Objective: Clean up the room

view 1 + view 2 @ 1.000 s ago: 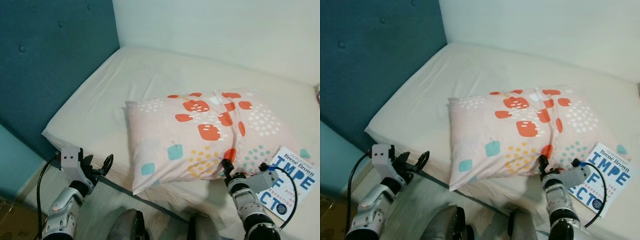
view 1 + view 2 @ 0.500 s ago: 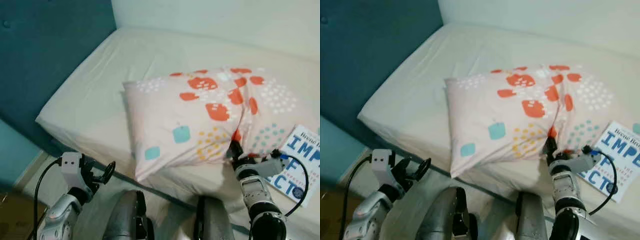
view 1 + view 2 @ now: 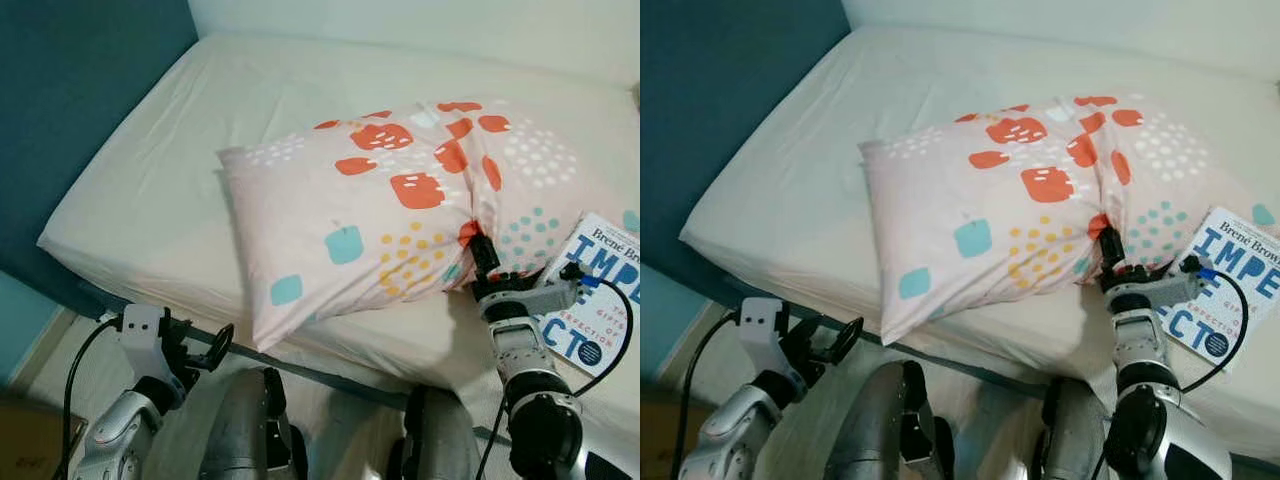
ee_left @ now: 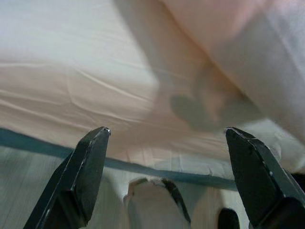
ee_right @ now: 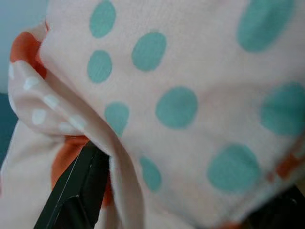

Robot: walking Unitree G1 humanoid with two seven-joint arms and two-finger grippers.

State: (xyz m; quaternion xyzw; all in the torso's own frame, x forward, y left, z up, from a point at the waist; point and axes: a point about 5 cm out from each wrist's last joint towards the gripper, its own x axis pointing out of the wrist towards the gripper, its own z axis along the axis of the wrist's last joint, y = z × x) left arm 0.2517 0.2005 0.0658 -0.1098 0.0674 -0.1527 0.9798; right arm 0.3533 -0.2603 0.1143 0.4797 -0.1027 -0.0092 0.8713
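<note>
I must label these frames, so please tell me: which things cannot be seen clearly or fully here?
- book: title cut off by the right edge in the eye views.
- right gripper: its tips are buried in a fold of the pillow.
- left wrist view: the pillow overhead is blurred.

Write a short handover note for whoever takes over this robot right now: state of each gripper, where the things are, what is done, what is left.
Right gripper: shut on the pillow, pinching a fold at its near edge by the book.
Left gripper: open, idle, low beside the bed, holding nothing.
Pillow: lying at a slant across the middle of the bed, near corner hanging past the mattress edge.
Book: flat on the bed at the robot's right, partly under the pillow's corner.
Done: pillow gripped.
Left: likely placing the pillow by the headboard and clearing the book.
</note>
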